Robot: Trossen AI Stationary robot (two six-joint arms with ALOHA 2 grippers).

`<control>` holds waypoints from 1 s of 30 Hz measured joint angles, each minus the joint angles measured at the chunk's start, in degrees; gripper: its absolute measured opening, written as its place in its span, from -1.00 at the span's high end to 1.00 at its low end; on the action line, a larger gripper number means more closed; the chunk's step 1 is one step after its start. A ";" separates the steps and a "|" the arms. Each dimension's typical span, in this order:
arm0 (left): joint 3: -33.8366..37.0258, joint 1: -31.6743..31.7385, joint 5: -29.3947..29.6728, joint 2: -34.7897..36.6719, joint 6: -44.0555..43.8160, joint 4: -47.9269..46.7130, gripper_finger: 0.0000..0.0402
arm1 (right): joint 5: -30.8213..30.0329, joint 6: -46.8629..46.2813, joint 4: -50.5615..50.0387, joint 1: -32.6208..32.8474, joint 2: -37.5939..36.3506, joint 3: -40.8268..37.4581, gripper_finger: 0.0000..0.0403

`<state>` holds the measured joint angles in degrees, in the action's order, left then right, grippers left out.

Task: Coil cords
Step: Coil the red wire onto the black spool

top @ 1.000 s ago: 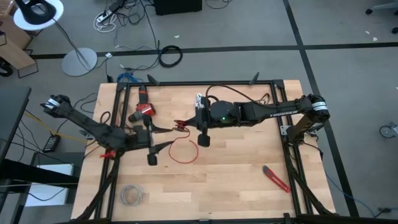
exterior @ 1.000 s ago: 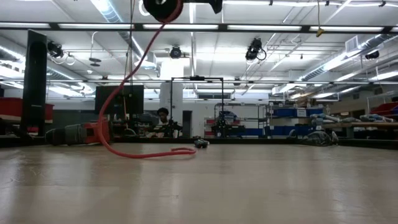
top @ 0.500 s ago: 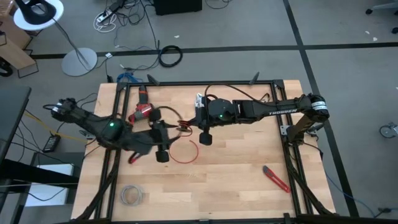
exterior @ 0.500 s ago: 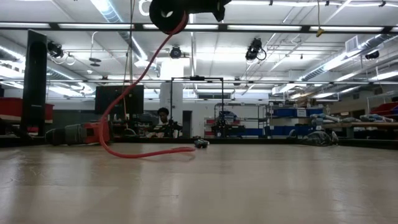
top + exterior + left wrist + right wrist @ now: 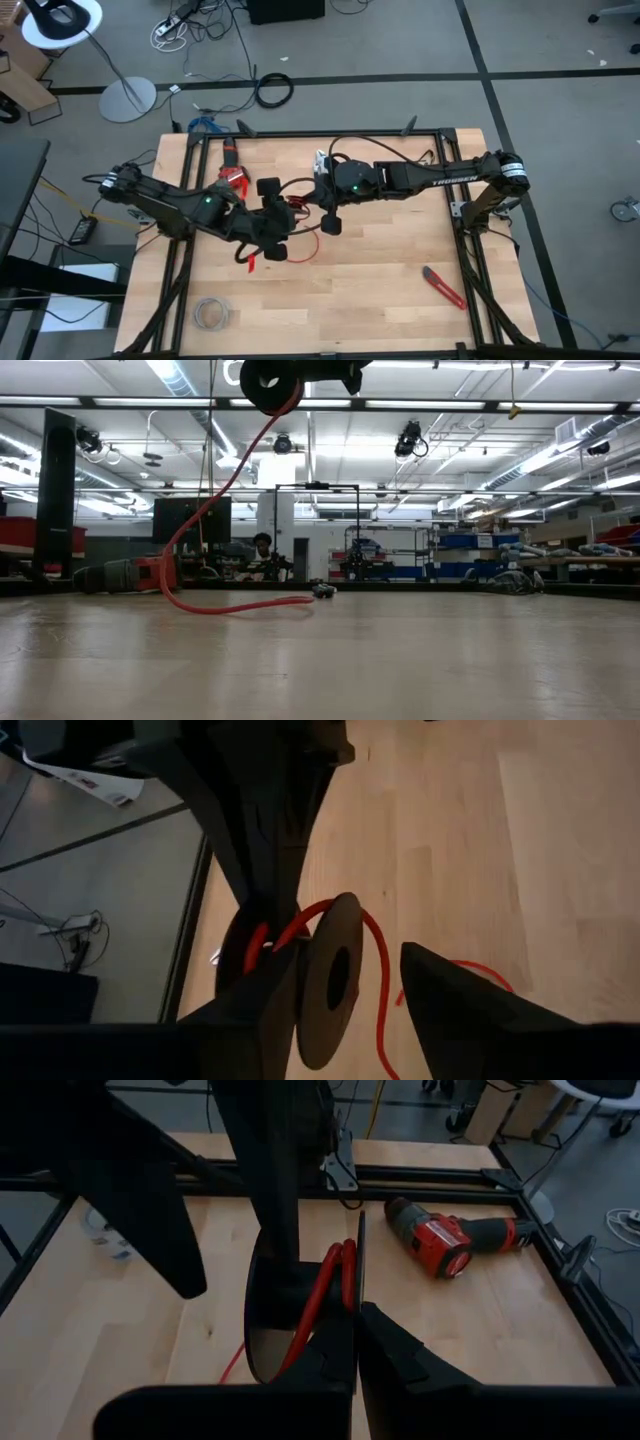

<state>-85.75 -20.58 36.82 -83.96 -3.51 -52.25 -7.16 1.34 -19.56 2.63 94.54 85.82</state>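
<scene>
Far left, near the front edge of the table (image 5: 400,300), a pale grey wire bundle (image 5: 210,313) lies untouched. A red drill (image 5: 232,178) lies at the back left.

The left gripper (image 5: 295,220) sits mid-table, just beside the right one. Its fingers (image 5: 455,1005) are apart, astride a dark round disc (image 5: 328,978), and they hold nothing.

The red wire (image 5: 312,238) loops round that disc. It hangs down from there and trails in a curve across the wood (image 5: 260,603).

The right gripper (image 5: 328,222) is fully closed. It appears to pinch the rim of the disc at its fingertips.

A red-handled cutter (image 5: 445,288) lies well apart at the right.

Risks:
- The two grippers are crowded, so a closing left finger may strike the disc or the right fingers.
- The disc's rim is far thinner than the fingers, so a snag or tug may pull it out of the pinch.
- The loose loop on the table may spring open or drag instead of winding.

Changes over the last second:
- The left arm has swung in from the left side of the table, and it now covers part of the loop.
- The left fingers have narrowed somewhat.
- The right gripper has barely shifted.
- The hanging wire looks much the same.
</scene>
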 joint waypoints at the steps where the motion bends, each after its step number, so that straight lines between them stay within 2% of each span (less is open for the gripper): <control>1: -0.01 0.00 0.01 0.00 -0.04 0.00 0.18 | 0.04 0.00 0.01 0.02 0.00 0.00 1.00; 14: -0.01 -0.02 2.54 0.02 0.33 -0.06 0.95 | -0.07 0.30 0.52 0.00 0.04 0.00 1.00; 19: -0.01 -0.07 2.62 0.07 0.03 -0.82 0.98 | -0.42 2.03 2.25 0.51 0.06 0.00 0.94; 27: 0.19 -0.91 3.06 1.75 -4.30 -0.94 0.99 | -5.06 5.91 8.29 2.85 0.13 0.02 0.68; 30: 2.29 -1.28 3.17 3.66 -5.23 1.22 1.00 | -5.45 6.50 9.65 3.40 0.04 0.07 0.60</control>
<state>-83.45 -21.85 39.99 -80.31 -8.74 -51.04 -12.61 7.85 -9.91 6.03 94.59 85.89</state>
